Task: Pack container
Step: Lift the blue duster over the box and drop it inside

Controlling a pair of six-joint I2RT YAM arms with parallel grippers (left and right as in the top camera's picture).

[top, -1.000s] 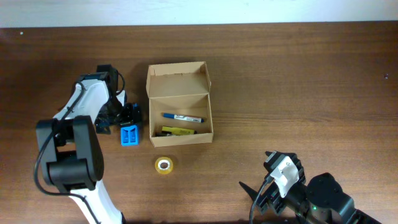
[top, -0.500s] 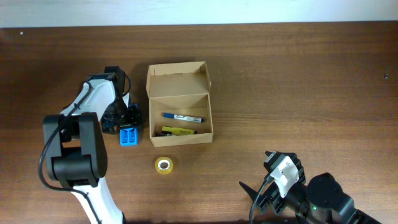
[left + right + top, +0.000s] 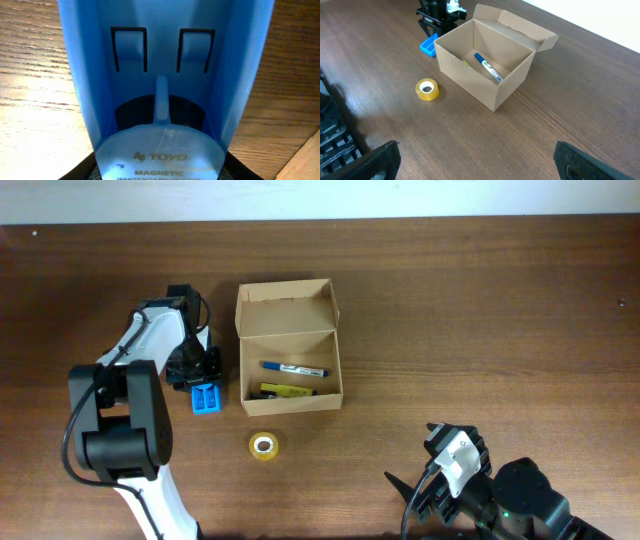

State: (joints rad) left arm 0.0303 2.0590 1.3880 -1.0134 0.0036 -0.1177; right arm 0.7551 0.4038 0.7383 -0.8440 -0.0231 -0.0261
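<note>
**Tally on the worktop: 5 loose things**

1 container, a tan cardboard box with its flap up. Inside it are 2 markers: 1 blue marker and 1 yellow marker. Outside it are 1 blue whiteboard eraser and 1 roll of yellow tape. There are 2 robot arms: 1 left arm and 1 right arm.

box tan, plain | eraser left of box blue (dark lettering) | tape near box yellow | table brown, wood-grained
</note>
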